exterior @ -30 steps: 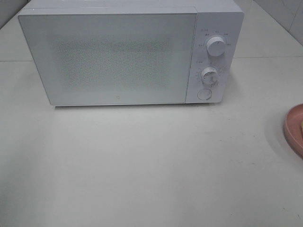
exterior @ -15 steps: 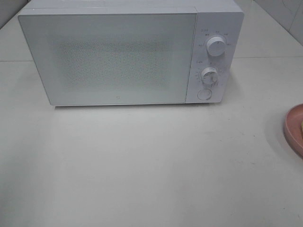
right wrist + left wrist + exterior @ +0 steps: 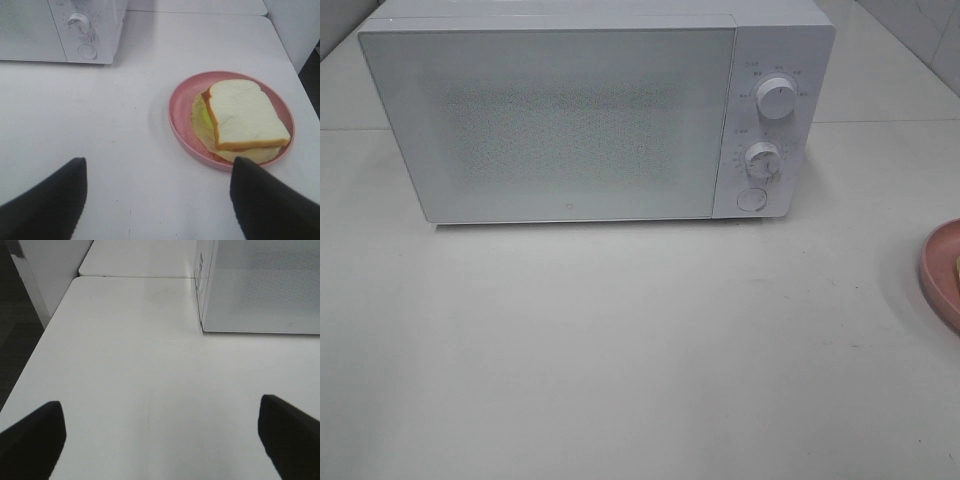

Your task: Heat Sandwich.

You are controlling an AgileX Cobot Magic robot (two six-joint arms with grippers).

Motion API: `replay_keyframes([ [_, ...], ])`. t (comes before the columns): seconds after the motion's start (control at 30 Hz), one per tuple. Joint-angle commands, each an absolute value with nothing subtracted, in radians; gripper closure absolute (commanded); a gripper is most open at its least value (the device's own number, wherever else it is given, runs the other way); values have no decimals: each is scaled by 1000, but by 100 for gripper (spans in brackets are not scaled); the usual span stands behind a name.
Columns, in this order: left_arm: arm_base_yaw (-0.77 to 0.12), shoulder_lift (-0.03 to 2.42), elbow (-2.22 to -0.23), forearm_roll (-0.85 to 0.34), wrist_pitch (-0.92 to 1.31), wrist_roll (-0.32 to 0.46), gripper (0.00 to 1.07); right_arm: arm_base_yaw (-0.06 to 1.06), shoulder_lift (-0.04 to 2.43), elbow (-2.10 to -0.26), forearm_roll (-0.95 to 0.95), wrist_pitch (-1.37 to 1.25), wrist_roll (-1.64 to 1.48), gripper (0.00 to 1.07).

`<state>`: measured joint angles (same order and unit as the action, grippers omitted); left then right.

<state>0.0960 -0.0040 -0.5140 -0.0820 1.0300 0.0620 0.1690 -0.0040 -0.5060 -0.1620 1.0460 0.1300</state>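
Both grippers, left gripper (image 3: 160, 432) and right gripper (image 3: 157, 192), stand apart, empty. Ahead of the left, the microwave door (image 3: 265, 285) is closed: open it fully first, before the right lifts the sandwich (image 3: 245, 120) on the pink plate (image 3: 180, 107).

Pink plate (image 3: 942, 275) cut off at high view's right edge.

Soft, even indoor light, slightly hazy pictures.
A faint shadow lies under the microwave (image 3: 580, 110); the near black pincer fingers (image 3: 45, 205) are blurred.
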Motion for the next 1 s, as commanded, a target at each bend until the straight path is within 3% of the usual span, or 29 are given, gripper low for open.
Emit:
replay_keyframes([
  [0.03, 96, -32, -516, -90, 1019, 66, 9, 161, -30, -505, -170, 1042, 137, 31],
  [1.0, 96, -31, -516, -88, 1019, 66, 9, 161, -30, -505, -170, 1042, 137, 31],
])
